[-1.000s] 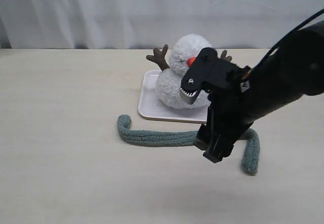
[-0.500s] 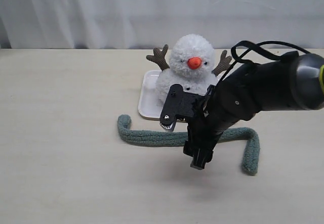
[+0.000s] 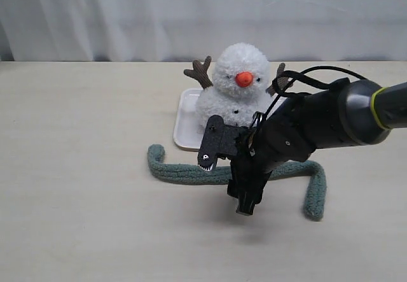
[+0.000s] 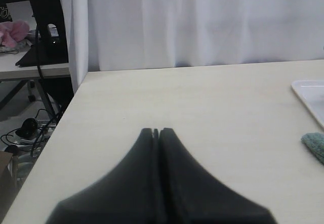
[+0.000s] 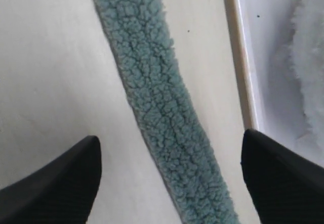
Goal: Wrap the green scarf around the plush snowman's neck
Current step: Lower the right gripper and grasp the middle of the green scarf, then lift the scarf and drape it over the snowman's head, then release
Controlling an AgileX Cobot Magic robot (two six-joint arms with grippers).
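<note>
The plush snowman (image 3: 238, 84) sits upright on a pale tray (image 3: 184, 129), its neck bare. The green scarf (image 3: 184, 172) lies flat on the table in front of the tray, one end curled at the left and the other bent toward the front at the right (image 3: 315, 199). My right gripper (image 3: 224, 183) hangs low over the scarf's middle, open, one finger on each side of the strip. In the right wrist view the scarf (image 5: 162, 107) runs between the spread fingertips (image 5: 76, 178) of my right gripper (image 5: 170, 138), untouched. My left gripper (image 4: 157, 131) is shut and empty, off to the side.
The tray's rim (image 5: 242, 57) and the snowman's white fluff (image 5: 309, 57) lie just beside the right gripper's far finger. The left wrist view shows the table's edge (image 4: 71, 100), a scarf end (image 4: 315, 144) and a tray corner (image 4: 309, 92). A white curtain (image 3: 191, 14) backs the table.
My right arm has come down from in front of the snowman and moved left, so its open jaws now straddle the scarf. The scarf and the snowman have not moved.
</note>
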